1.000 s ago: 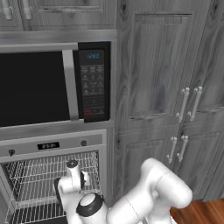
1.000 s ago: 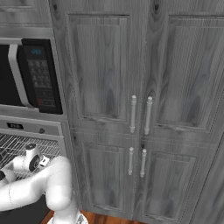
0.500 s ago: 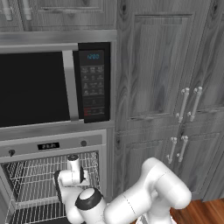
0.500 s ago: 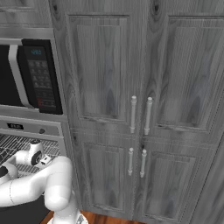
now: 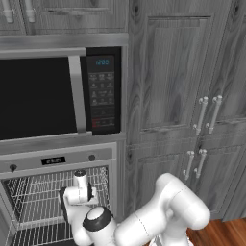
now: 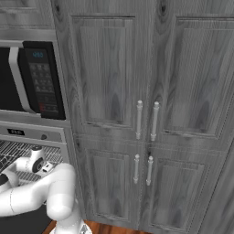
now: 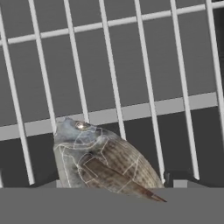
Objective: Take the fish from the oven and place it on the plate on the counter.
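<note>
Probably light, stiff and slippery, the fish (image 7: 103, 162) on the oven rack (image 7: 113, 114) wants gripping mid-body; pincer state: cannot tell.

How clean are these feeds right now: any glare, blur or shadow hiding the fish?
Hand view: the fish reads sharp and evenly lit against the wire rack, without glare; its lower end is cut off at the bottom. Left base view: soft and coarse, the oven cavity dim. Right base view: cabinet doors evenly lit.
</note>
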Motion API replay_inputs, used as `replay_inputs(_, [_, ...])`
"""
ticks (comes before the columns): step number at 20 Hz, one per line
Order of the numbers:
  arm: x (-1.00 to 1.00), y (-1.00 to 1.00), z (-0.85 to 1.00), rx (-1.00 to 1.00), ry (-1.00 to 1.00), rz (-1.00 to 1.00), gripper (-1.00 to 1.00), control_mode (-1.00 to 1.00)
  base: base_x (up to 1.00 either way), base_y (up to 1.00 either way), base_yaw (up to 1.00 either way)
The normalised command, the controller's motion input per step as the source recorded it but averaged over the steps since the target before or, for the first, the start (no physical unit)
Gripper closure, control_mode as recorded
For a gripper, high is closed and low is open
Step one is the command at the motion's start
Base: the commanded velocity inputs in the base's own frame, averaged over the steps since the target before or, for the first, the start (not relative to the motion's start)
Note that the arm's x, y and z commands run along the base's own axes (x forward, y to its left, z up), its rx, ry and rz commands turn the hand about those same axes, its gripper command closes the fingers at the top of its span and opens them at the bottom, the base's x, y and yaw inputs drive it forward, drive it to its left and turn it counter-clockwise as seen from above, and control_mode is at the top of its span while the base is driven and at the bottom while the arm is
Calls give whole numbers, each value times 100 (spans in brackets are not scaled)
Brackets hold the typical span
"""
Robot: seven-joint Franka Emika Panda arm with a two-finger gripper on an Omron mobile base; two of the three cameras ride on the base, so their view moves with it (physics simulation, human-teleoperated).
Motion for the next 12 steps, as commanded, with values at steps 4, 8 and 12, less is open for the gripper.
replay_inputs(4, [-48, 0, 5, 0, -11, 4, 100, -100, 0, 0, 0])
replay_inputs(8, [-65, 0, 24, 0, -15, 7, 100, -100, 0, 0, 0])
replay_inputs(12, [-60, 0, 64, 0, -11, 8, 100, -100, 0, 0, 0])
